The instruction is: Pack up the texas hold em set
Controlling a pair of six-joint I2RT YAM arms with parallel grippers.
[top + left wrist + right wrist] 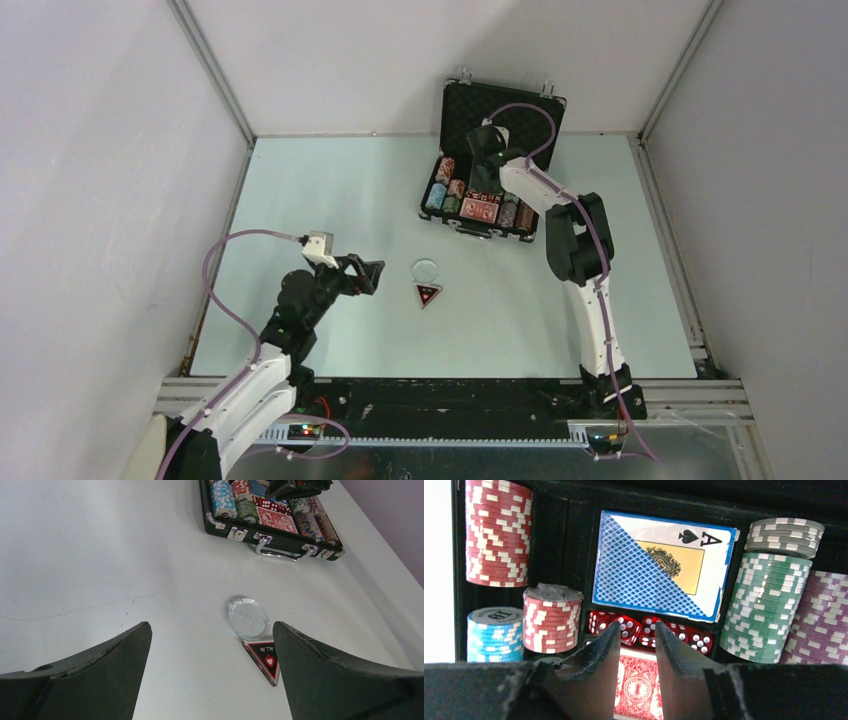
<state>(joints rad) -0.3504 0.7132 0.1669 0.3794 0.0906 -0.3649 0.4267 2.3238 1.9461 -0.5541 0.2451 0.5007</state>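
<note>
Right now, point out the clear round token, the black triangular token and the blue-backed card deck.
clear round token (pixel 248 617): left wrist view, its centre
black triangular token (pixel 261 651): left wrist view, black face
blue-backed card deck (pixel 639 575): right wrist view, blue lattice

Top camera: I can't read the briefcase tray at the table's far edge, my right gripper covers its middle and the chip stacks are too small to count. Left wrist: the top edge cuts the case off, and the triangular token sits half behind my left gripper's finger; the clear disc's print is a blur. Right wrist: fingertips cover some dice and most of the red deck; the purple stack runs off the right edge.
</note>
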